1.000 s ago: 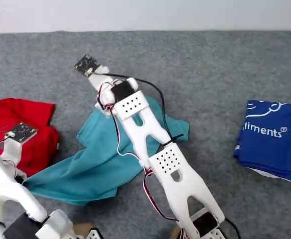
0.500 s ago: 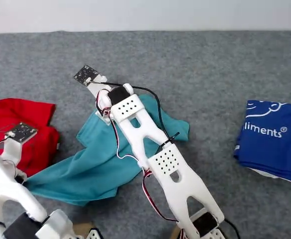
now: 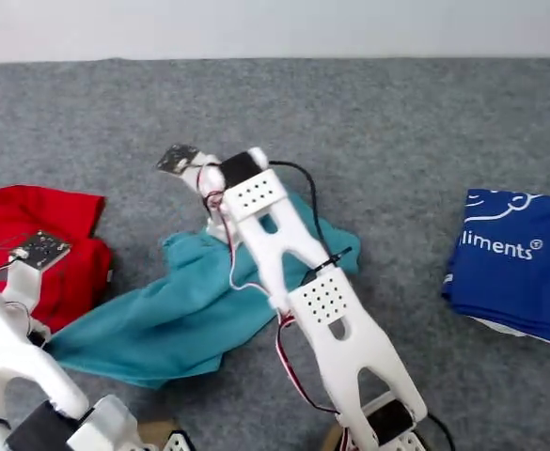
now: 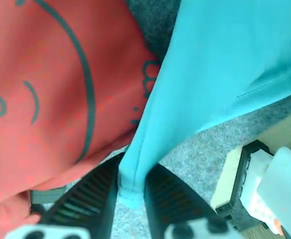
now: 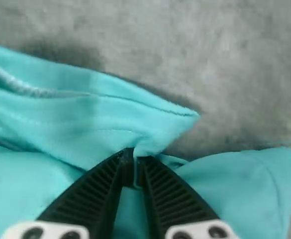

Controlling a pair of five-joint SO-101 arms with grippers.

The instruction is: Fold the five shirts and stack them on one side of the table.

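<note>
Right gripper (image 5: 134, 158): the ribbed black fingers are closed on a raised fold of the crumpled teal cotton shirt (image 3: 176, 315), which is spread mid-table on the grey carpeted table (image 3: 397, 122). Left gripper (image 4: 131, 174): the fingers are clamped on the shirt's hem, beside the red printed shirt (image 3: 63, 221). The right arm (image 3: 293, 263) is extended forward over the teal fabric.
</note>
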